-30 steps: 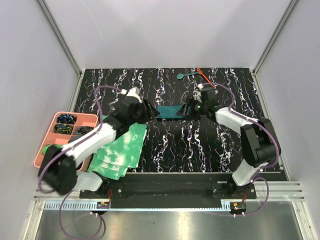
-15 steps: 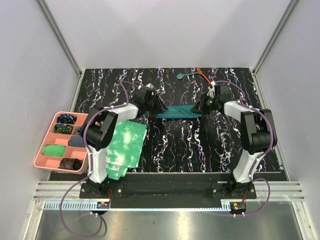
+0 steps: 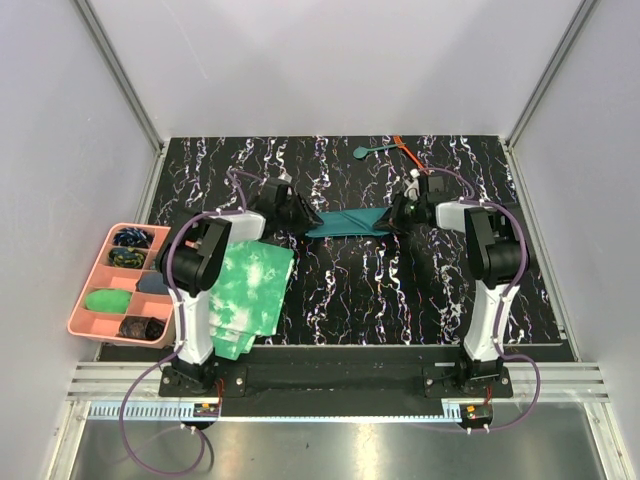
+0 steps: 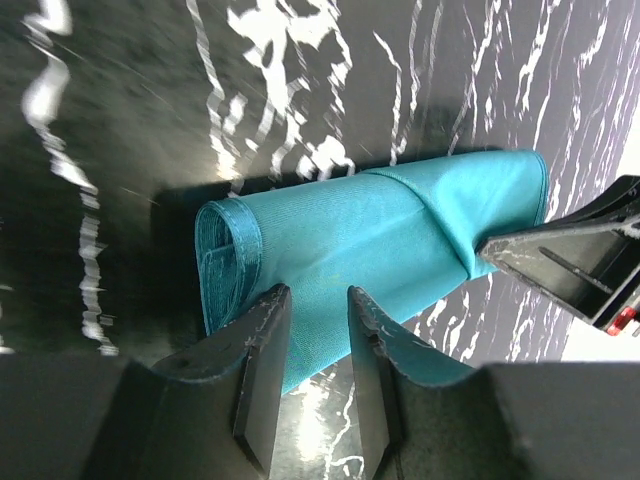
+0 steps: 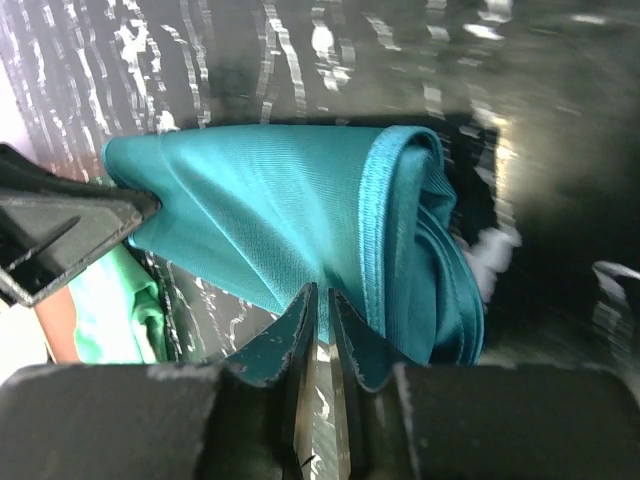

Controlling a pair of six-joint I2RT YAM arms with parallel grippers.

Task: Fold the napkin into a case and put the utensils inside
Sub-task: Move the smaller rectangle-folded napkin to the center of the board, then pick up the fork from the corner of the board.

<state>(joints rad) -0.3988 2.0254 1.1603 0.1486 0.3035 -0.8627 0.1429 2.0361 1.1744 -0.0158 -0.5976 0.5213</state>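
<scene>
The dark teal napkin (image 3: 350, 222) lies folded into a slim strip, the case, on the black marbled table (image 3: 350, 290). My left gripper (image 3: 300, 214) is at its left end. In the left wrist view (image 4: 318, 300) its jaws are open, straddling the near edge of the napkin (image 4: 380, 230). My right gripper (image 3: 396, 214) is at the right end. In the right wrist view (image 5: 322, 297) it is shut, pinching the near edge of the napkin (image 5: 270, 210), whose layers show at the end. The teal spoon (image 3: 372, 151) and the orange-red stick (image 3: 408, 153) lie at the far edge.
Green-and-white tie-dye cloths (image 3: 245, 295) lie at the near left. A pink compartment tray (image 3: 88, 300) with small items stands at the left edge. White walls enclose the table. The opposite gripper shows in each wrist view, the right one (image 4: 580, 260) and the left one (image 5: 60, 240).
Both arms have come down toward the table, so the grippers now sit low at the two ends of the napkin. The strip has bunched slightly between them.
</scene>
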